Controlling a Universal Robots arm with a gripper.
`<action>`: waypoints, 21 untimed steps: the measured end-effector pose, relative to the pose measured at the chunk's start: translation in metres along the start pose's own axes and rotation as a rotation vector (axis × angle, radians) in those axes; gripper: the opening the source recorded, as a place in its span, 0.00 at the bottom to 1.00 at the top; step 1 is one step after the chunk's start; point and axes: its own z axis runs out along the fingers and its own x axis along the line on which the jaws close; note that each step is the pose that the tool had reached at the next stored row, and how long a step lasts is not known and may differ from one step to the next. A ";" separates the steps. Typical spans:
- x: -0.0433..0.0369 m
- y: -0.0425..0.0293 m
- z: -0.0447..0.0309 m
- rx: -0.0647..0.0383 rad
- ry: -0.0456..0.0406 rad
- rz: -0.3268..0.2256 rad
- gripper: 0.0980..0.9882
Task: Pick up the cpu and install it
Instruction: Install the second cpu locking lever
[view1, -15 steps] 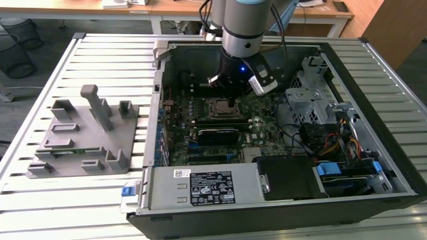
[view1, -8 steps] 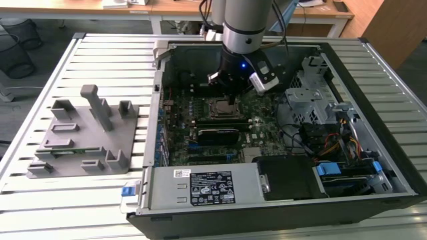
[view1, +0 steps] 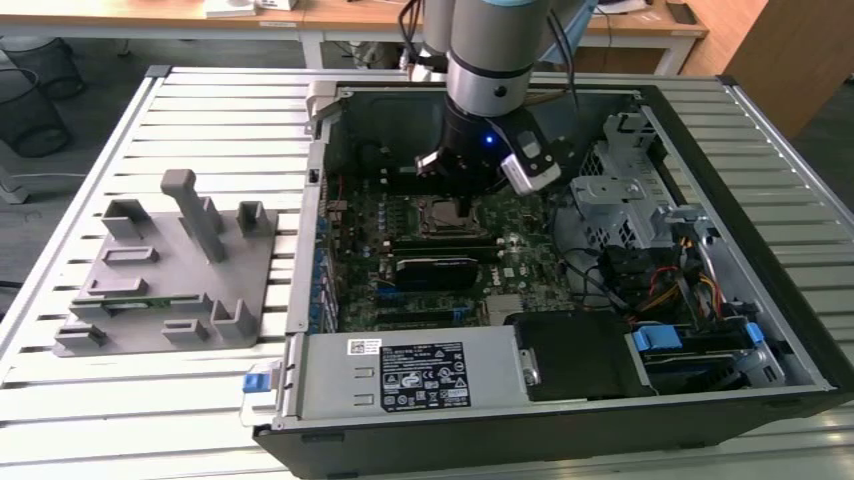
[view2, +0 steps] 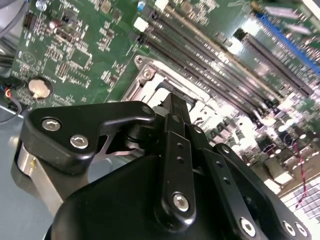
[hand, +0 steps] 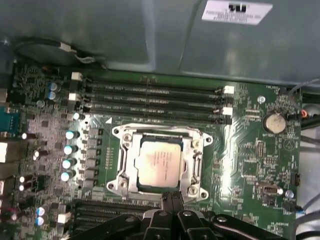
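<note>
The cpu (hand: 159, 162) lies flat in the socket frame (hand: 160, 165) on the green motherboard (hand: 240, 165), its silver-grey top facing up. It is square, so it has no long axis; its sides run parallel to the sides of the frame and to the memory slots (hand: 150, 97) just beside the socket.

Around the socket in the first wrist view there is a row of small capacitors (hand: 67, 150) on one side and a round coin battery (hand: 274, 121) well apart on the other side. In the exterior view the motherboard sits inside an open computer case (view1: 747, 400) that rests on a slatted surface (view1: 200, 110). A grey fixture (view1: 167, 270) stands on the surface toward the exterior view's left, apart from the case. A power supply (view1: 400, 375) lies along the near edge of the case.

The gripper (hand: 172, 200) hangs above the board just beside one edge of the socket, not touching the cpu. Its black fingers (view2: 175, 130) are pressed together, and nothing is between them. In the exterior view the arm (view1: 491, 60) comes straight down into the case over the socket area.
</note>
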 end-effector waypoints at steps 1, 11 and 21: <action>0.0001 -0.0018 0.0000 0.000 0.0000 0.000 0.01; 0.0030 -0.0093 0.0010 -0.008 0.0002 -0.015 0.01; 0.0150 -0.0126 0.0022 -0.013 -0.0002 -0.015 0.01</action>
